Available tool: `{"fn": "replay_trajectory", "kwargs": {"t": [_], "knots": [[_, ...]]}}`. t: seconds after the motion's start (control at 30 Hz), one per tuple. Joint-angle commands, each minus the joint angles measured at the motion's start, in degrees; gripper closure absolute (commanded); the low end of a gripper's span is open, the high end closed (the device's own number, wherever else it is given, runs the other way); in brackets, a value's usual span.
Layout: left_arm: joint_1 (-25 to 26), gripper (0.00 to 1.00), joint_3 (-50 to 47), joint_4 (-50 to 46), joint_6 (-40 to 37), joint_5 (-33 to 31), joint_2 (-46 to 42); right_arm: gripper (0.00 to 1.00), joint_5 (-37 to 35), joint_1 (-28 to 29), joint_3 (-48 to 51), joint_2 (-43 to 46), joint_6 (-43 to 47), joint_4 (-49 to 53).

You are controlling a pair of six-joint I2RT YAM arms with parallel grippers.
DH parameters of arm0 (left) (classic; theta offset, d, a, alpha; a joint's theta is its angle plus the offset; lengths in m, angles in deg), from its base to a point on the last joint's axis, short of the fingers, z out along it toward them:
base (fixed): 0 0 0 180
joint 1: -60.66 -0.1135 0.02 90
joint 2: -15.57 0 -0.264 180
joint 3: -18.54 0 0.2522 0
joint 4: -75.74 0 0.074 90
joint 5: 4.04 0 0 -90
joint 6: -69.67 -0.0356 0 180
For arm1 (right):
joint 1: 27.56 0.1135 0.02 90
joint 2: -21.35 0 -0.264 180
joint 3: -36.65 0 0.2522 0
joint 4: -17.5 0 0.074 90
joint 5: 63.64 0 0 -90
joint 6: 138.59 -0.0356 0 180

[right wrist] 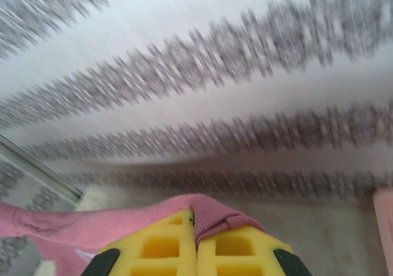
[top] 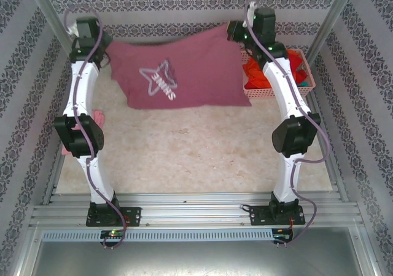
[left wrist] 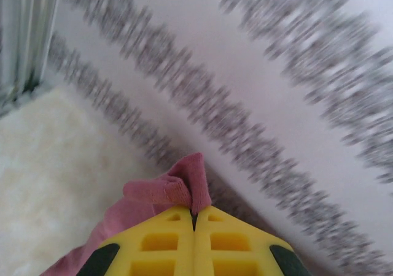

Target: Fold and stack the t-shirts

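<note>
From above, the left hand (top: 103,43) and the right hand (top: 236,32) are both at the far side of the worktop (top: 184,153); each one pinches a top corner of the mauve t-shirt (top: 178,73), so it is stretched wide between them with its star print facing up; its low edge looks to lie on the worktop. A light pink t-shirt (top: 98,115) lies folded by the left arm; red and orange t-shirts (top: 293,64) sit bunched in the basket (top: 307,84) on the right. We see a folded shirt already; we think the job is under way, with another shirt being spread out and its folds to come.

From the left wrist, the yellow fingers (left wrist: 159,242) are pressed tight together; a small roll of mauve cloth sticks out between the tips; the patterned wall (left wrist: 276,104) behind is blurry.

From the right wrist it looks the same; the fingers are closed tight on a fold of mauve cloth, and more of the shirt trails off to the left.
</note>
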Motion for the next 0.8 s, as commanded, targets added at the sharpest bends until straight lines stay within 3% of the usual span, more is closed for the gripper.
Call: {"fn": "replay_trajectory", "kwargs": {"t": [0.0,0.13,0.27,0.37,0.5,0.6,0.77], "knots": [[-1.58,1.00,11.36,-4.20,-1.73,-2.01,-1.43,1.00,2.13,-0.68,-10.49,0.23,1.17,1.05],[-2.53,1.00,15.77,-5.74,-1.80,-1.83,-4.78,1.00,3.70,-1.70,-18.72,0.55,0.92,3.98],[-2.82,1.00,8.39,-6.08,-4.15,-2.09,-13.02,1.00,5.72,-2.21,-12.58,6.03,1.53,5.25],[-2.82,1.00,-8.36,-1.06,-5.14,-2.26,-23.29,1.00,7.61,-2.17,4.79,14.64,1.38,0.45],[-2.82,1.00,-36.73,6.50,-4.09,-2.87,-39.56,1.00,9.19,-2.10,36.65,28.76,-2.74,-12.54],[-2.82,1.00,-52.88,5.40,-2.83,-2.33,-50.04,1.00,10.24,-1.27,55.03,37.21,-5.62,-16.71],[-2.82,1.00,-71.64,-0.94,-0.70,0.29,-62.73,1.00,9.00,1.93,76.66,45.51,-8.56,-16.15]]}}
